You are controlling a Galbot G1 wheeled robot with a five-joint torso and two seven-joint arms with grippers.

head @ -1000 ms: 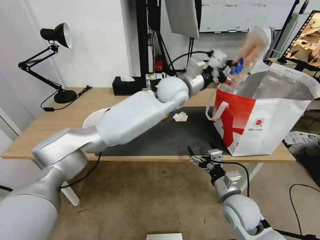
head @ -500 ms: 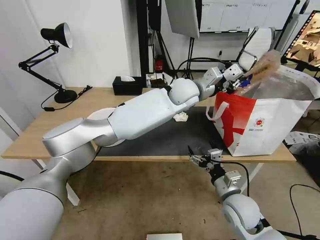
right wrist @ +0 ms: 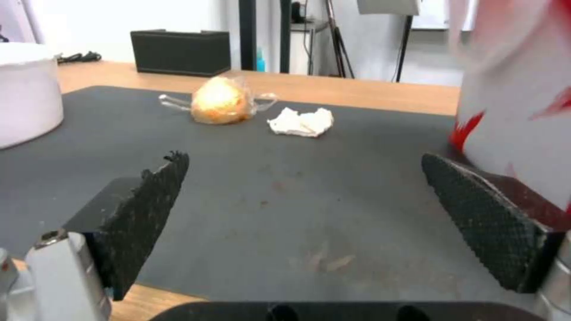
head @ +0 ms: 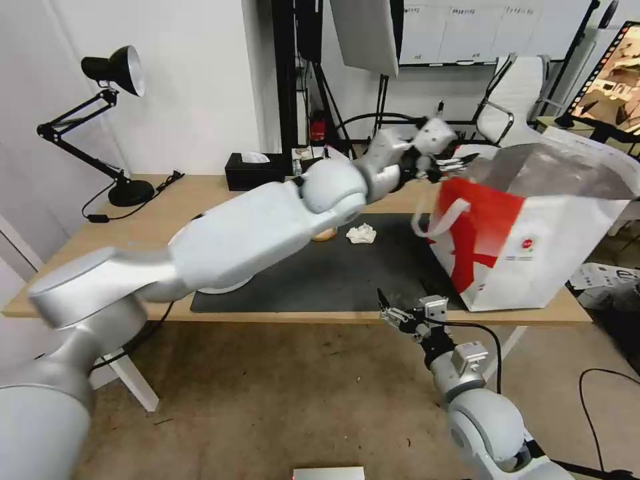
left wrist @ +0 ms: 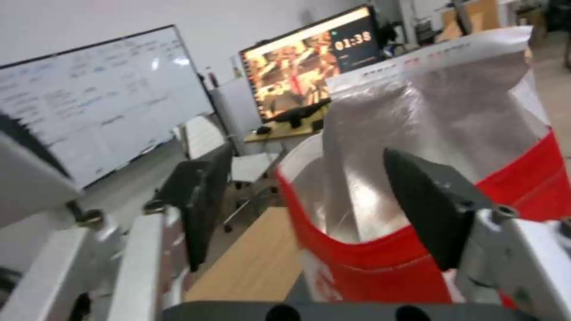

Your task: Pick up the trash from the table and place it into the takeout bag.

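A wooden table (head: pixel 167 200) carries a dark mat (head: pixel 347 267). On the left a white bowl (right wrist: pixel 24 93) sits at the mat's edge, largely hidden behind the left arm in the head view. Near the middle of the mat lie a wrapped tan ball (right wrist: pixel 221 105) and, just beside it, a crumpled tissue (head: pixel 361 233). The left arm reaches across the table, its gripper (head: pixel 455 162) raised beside the upper rim of the bag (head: pixel 533 247), jaws apart and holding nothing. The bag stands on the table's right end, its foil lining showing. The right gripper (head: pixel 395 317) hangs low at the table's front edge, jaws wide and empty.
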